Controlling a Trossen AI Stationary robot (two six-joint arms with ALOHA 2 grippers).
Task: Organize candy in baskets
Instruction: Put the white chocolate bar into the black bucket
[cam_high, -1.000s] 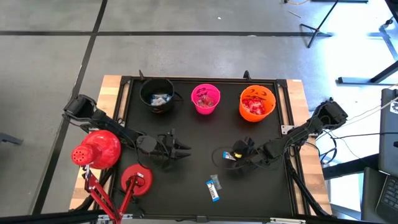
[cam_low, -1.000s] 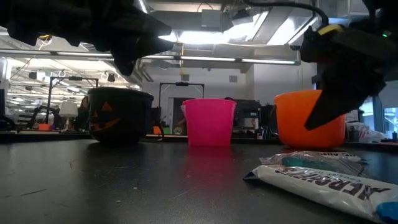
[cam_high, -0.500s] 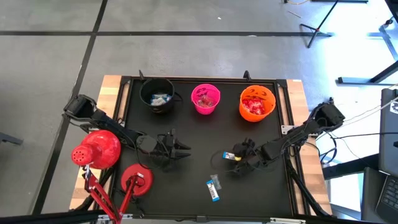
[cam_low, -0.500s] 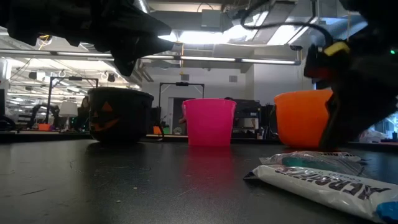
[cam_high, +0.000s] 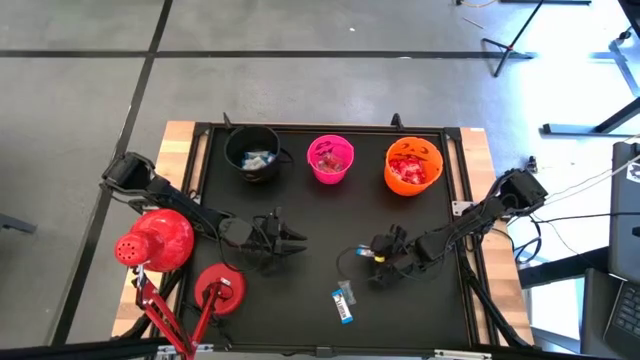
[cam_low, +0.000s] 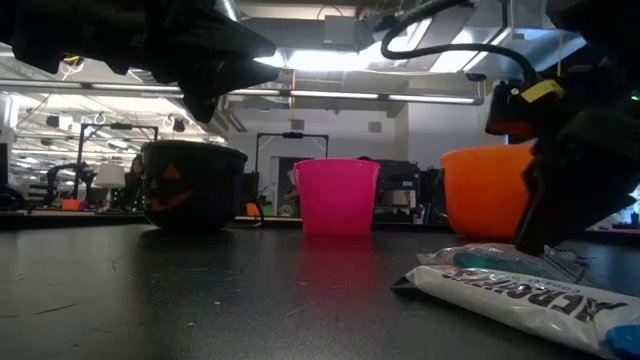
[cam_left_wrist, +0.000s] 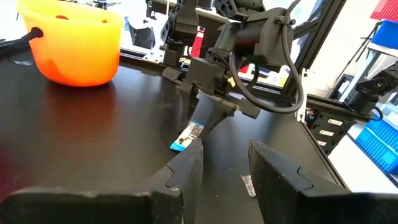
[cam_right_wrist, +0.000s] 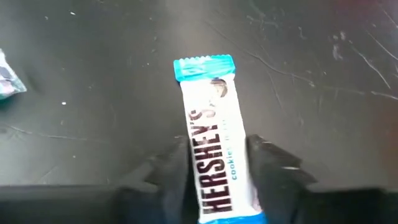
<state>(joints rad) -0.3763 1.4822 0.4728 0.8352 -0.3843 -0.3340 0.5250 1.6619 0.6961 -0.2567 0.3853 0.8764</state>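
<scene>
A blue-and-white candy bar (cam_right_wrist: 211, 124) lies flat on the black table between the fingers of my right gripper (cam_right_wrist: 217, 163), which is low at the middle right (cam_high: 374, 256). A second blue-and-white candy (cam_high: 344, 303) lies nearer the front edge. The black basket (cam_high: 252, 152), the pink basket (cam_high: 331, 158) and the orange basket (cam_high: 413, 166) stand in a row at the far edge with candy inside. My left gripper (cam_left_wrist: 224, 165) hangs open over the table's left half (cam_high: 296, 240), holding nothing. My right gripper has the candy bar's two long edges (cam_right_wrist: 239, 163) between its two fingers, on the half of the bar nearer the wrist. The fingers come slanting down from the table's right side. The bar lies flat on the table, its far blue end free.
A red lamp with a dome-shaped head, red arms and a flat round base stands at the near left corner. A raised black rim (cam_high: 462, 230) bounds the mat. A small grey wrapper (cam_right_wrist: 7, 81) lies beside the second candy. The middle of the mat is bare.
My right gripper has gone down to the table and a little toward the near and left edges, ending over the blue-and-white candy bar. The bar and the other candy have stayed where they lay. My left arm has kept still.
</scene>
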